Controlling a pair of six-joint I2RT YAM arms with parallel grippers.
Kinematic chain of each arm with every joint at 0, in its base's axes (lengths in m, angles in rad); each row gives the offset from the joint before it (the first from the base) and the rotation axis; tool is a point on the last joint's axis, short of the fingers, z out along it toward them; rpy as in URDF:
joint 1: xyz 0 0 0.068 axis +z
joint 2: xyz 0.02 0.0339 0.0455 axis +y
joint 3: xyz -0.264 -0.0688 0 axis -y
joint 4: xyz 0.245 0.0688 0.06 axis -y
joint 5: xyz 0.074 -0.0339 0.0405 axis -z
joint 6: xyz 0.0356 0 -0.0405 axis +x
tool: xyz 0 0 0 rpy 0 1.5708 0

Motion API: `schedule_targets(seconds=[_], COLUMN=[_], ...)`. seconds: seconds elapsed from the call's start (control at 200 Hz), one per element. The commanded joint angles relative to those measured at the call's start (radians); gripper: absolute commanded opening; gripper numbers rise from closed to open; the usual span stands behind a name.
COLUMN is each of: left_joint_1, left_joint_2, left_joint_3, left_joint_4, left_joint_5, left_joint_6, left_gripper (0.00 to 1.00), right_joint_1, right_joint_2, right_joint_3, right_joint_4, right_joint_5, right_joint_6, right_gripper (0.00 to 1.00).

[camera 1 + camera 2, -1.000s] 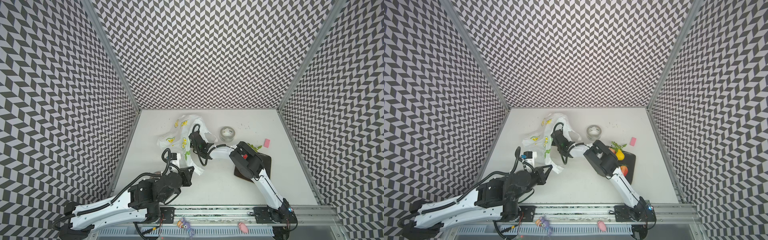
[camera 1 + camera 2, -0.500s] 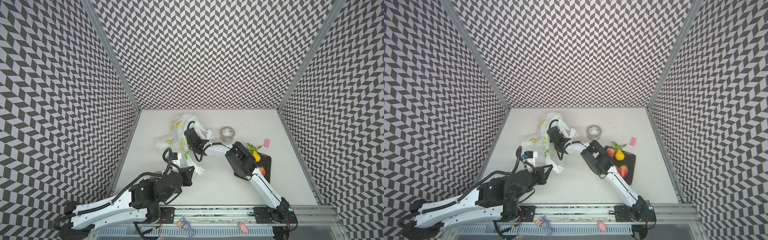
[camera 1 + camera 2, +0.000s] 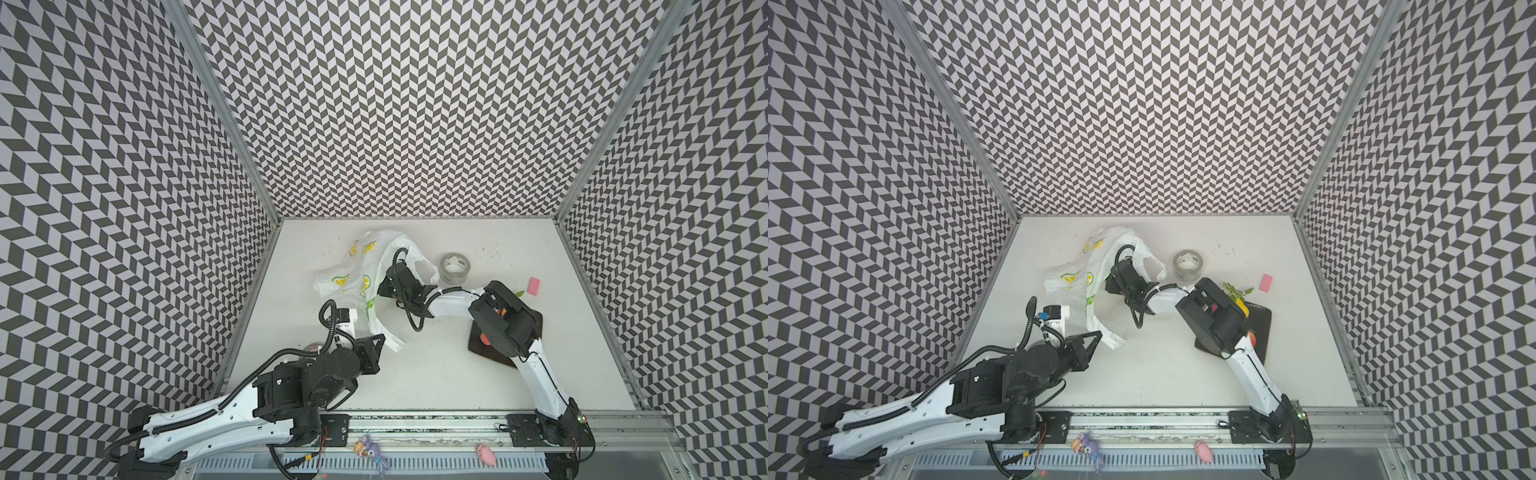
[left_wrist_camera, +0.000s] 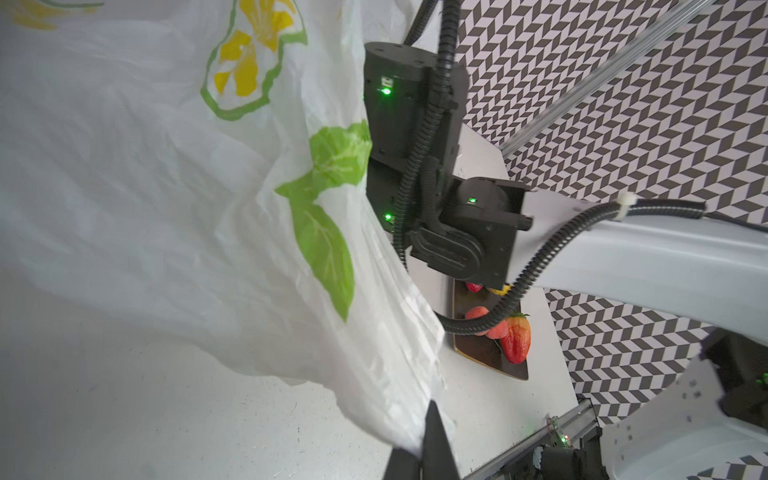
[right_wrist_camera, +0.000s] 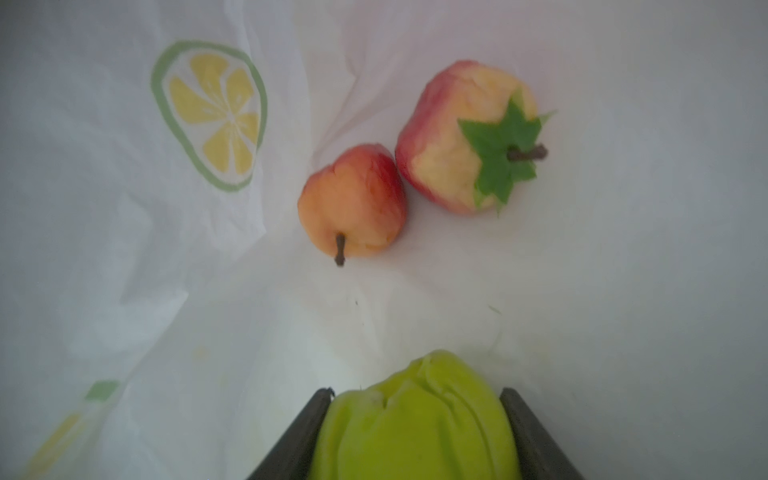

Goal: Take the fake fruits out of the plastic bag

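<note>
The plastic bag [image 3: 365,274] [image 3: 1096,270] [image 4: 174,199] is white with lemon prints and lies crumpled at the back left. My left gripper [image 3: 380,338] [image 4: 419,451] is shut on its near corner, holding the film up. In both top views my right gripper's fingers are hidden inside the bag's mouth. In the right wrist view that gripper [image 5: 415,392] is shut on a green ribbed fruit [image 5: 415,424]. Two red-yellow apple-like fruits [image 5: 353,205] [image 5: 461,137] lie deeper in the bag. A strawberry [image 4: 516,338] and other fake fruits sit on a dark tray [image 4: 486,359].
The dark tray [image 3: 1264,328] lies under the right arm's elbow, with a yellow pear [image 3: 1242,309] on it. A tape roll [image 3: 455,266] stands just right of the bag and a pink block [image 3: 533,286] lies further right. Small toy figures [image 3: 370,449] sit on the front rail.
My right gripper has drawn back a little toward the bag's mouth and closed from wide open onto the green ribbed fruit. The bag has shifted slightly. The left gripper has kept its hold.
</note>
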Motion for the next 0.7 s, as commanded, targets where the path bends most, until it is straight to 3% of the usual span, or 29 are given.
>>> schedule_targets(seconds=[0.0, 0.421, 0.696], left_joint_1=[0.000, 0.000, 0.001], left_joint_2=[-0.010, -0.021, -0.019], left_joint_3=[-0.025, -0.067, -0.076], left_joint_4=[-0.019, -0.008, 0.042], left_joint_5=[-0.037, -0.049, -0.055], left_joint_6=[-0.018, -0.036, -0.020], left_gripper=[0.00, 0.00, 0.00], right_joint_1=[0.000, 0.004, 0.056], right_joint_2=[-0.109, -0.349, -0.607], right_joint_3=[-0.089, -0.360, -0.600], right_joint_4=[0.086, 0.176, 0.168], right_joint_5=[-0.041, -0.128, -0.137], right_joint_6=[-0.001, 0.002, -0.011], right_gripper=[0.15, 0.07, 0.07])
